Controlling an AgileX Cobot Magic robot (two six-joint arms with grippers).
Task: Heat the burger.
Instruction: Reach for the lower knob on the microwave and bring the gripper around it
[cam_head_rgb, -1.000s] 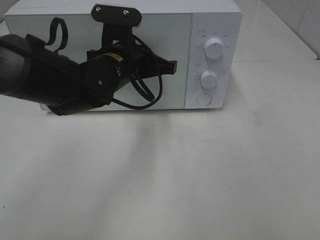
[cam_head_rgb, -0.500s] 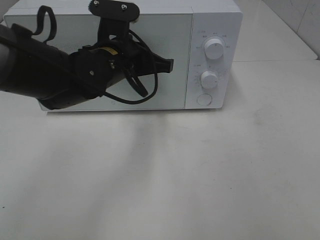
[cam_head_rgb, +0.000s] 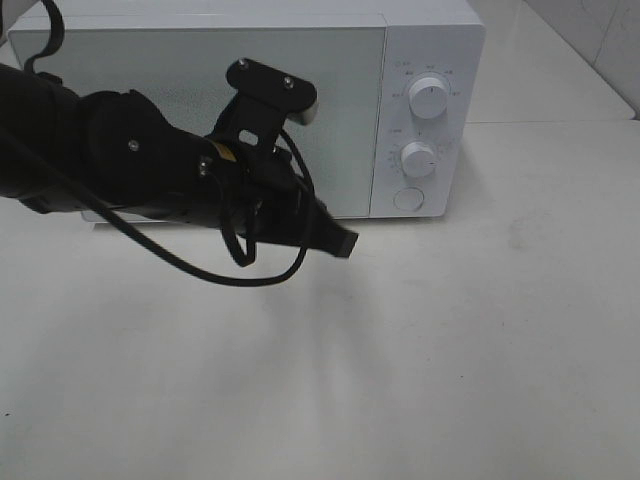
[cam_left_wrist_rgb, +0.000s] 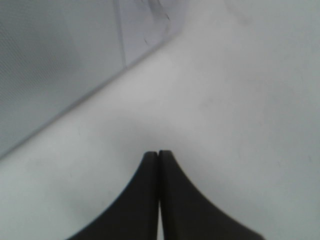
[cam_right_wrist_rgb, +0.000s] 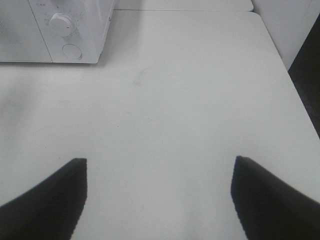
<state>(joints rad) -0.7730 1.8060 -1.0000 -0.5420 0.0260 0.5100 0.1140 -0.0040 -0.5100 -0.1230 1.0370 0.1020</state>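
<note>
The burger is out of view. A white microwave (cam_head_rgb: 300, 60) stands at the back of the table with its door closed. My left gripper (cam_head_rgb: 340, 243) hangs shut and empty in front of the door's lower right part, angled down toward the tabletop; in the left wrist view its two fingertips (cam_left_wrist_rgb: 159, 155) meet with nothing between them. My right gripper (cam_right_wrist_rgb: 159, 170) is open and empty over bare table, to the right of the microwave (cam_right_wrist_rgb: 55, 30), and does not show in the exterior high view.
Two white dials (cam_head_rgb: 428, 98) (cam_head_rgb: 418, 158) and a round button (cam_head_rgb: 407, 198) sit on the microwave's right panel. The white tabletop (cam_head_rgb: 400, 340) stretches in front. The table's right edge (cam_right_wrist_rgb: 295, 95) drops off beside the right gripper.
My left arm has swung down and to the right, from high against the microwave door to low near the table. The gripper stayed shut.
</note>
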